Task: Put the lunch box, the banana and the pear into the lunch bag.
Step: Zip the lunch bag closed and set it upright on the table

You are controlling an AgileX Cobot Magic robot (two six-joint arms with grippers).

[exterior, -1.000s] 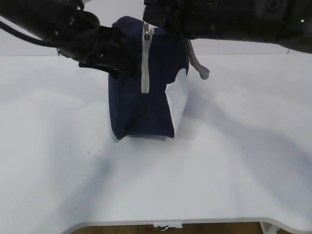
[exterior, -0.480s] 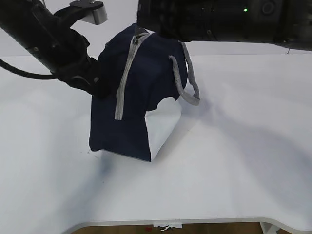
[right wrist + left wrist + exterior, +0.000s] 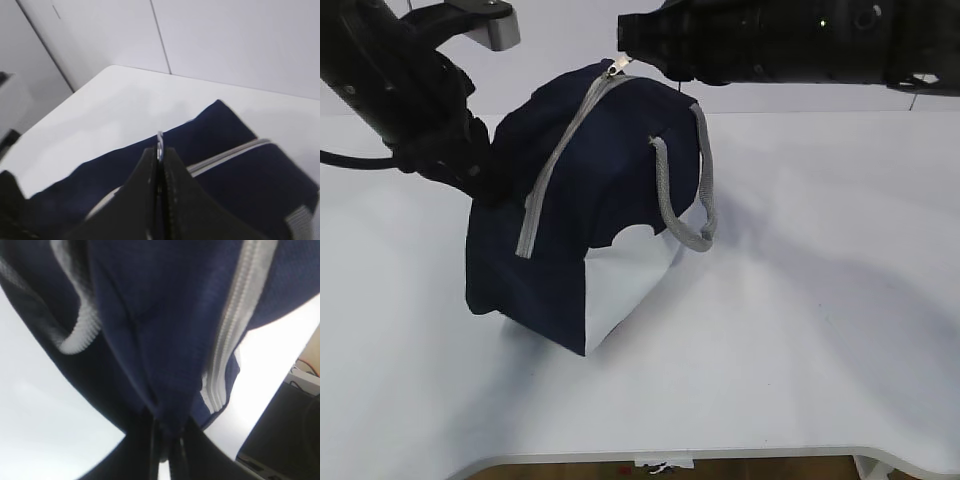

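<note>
The navy lunch bag (image 3: 590, 220) stands tilted on the white counter (image 3: 800, 330), its closed grey zipper (image 3: 560, 160) running as a long line from about 1 o'clock at the top down to 7 o'clock, the white side panel (image 3: 620, 285) facing the camera. The left gripper (image 3: 167, 450) reaches in from 10 o'clock, jaws clenched on a fold of the bag's fabric. The right gripper (image 3: 159, 165) extends level from 2 o'clock, jaws pinching the metal ring pull (image 3: 159, 145) at the zipper's top end.

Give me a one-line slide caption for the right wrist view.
Right gripper shut on the metal ring pull of the closed grey zipper, above the navy lunch bag on the white table.
</note>
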